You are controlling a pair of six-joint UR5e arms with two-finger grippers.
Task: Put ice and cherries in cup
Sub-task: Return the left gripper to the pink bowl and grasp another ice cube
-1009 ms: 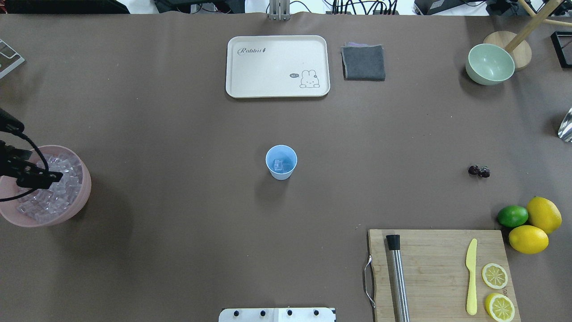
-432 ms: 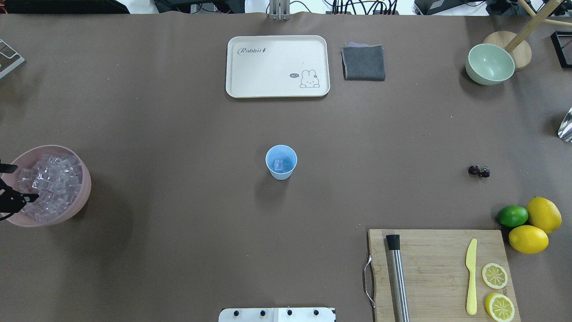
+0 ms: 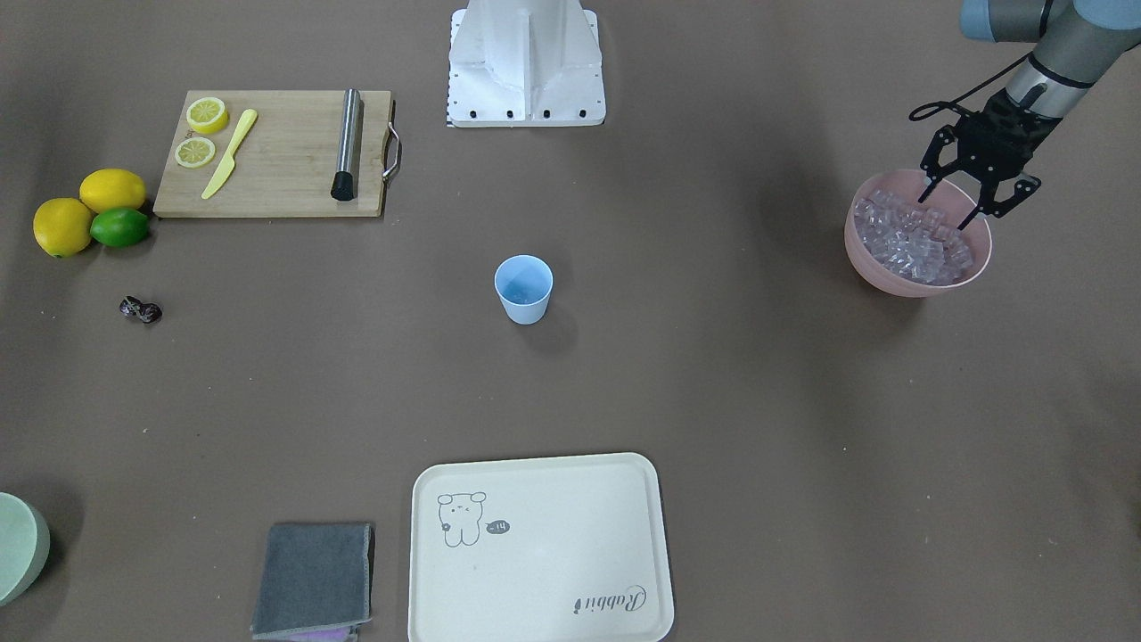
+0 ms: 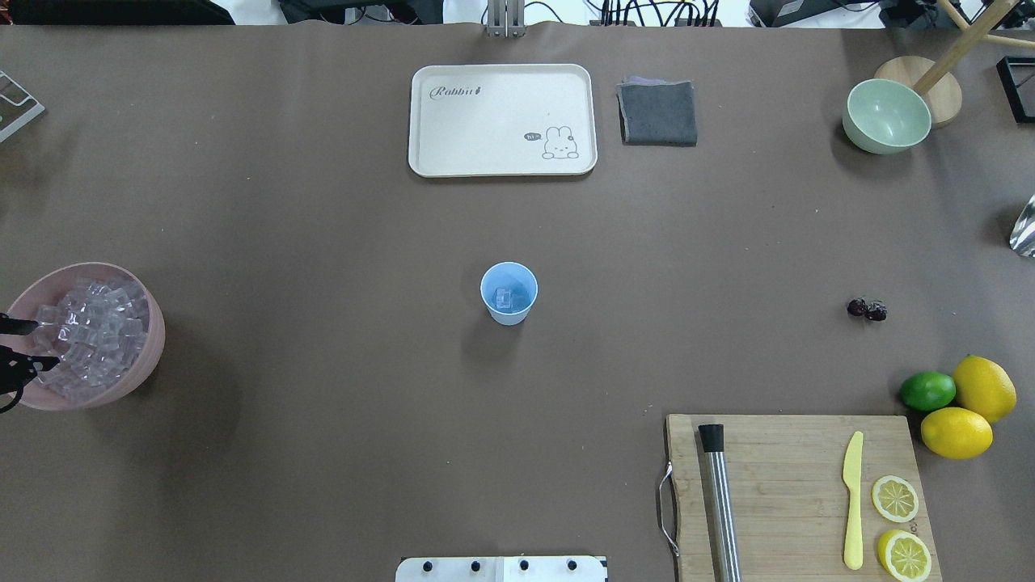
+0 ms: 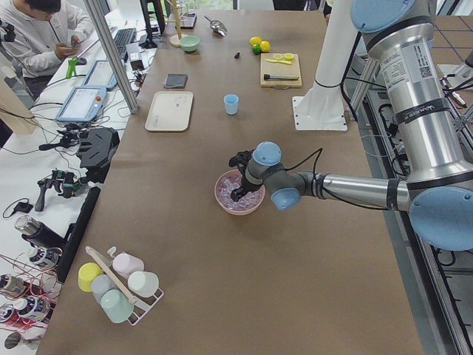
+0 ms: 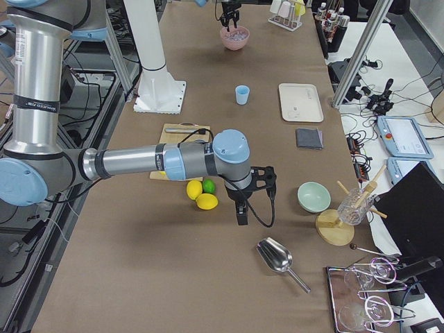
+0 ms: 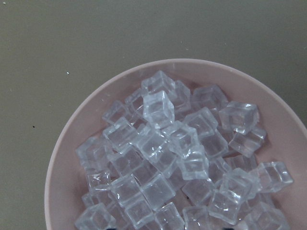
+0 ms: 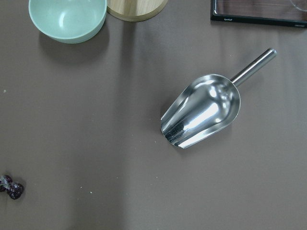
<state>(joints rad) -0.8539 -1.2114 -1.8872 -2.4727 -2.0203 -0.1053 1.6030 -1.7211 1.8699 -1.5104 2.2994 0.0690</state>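
Ice (image 7: 168, 158) fills the pink bowl (image 7: 62, 158) at the left end of the tabletop (image 4: 323, 242). There we see the left pincer (image 3: 947, 209) spread wide, its tips down at the cubes. The cup (image 4: 509, 317) stands mid-tabletop with ice inside. The cherries (image 4: 867, 309) lie well to its right, near the lime (image 4: 927, 390). The right pincer (image 6: 241, 215) hangs beside the lemons (image 6: 201, 195); we can tell that it is parted.
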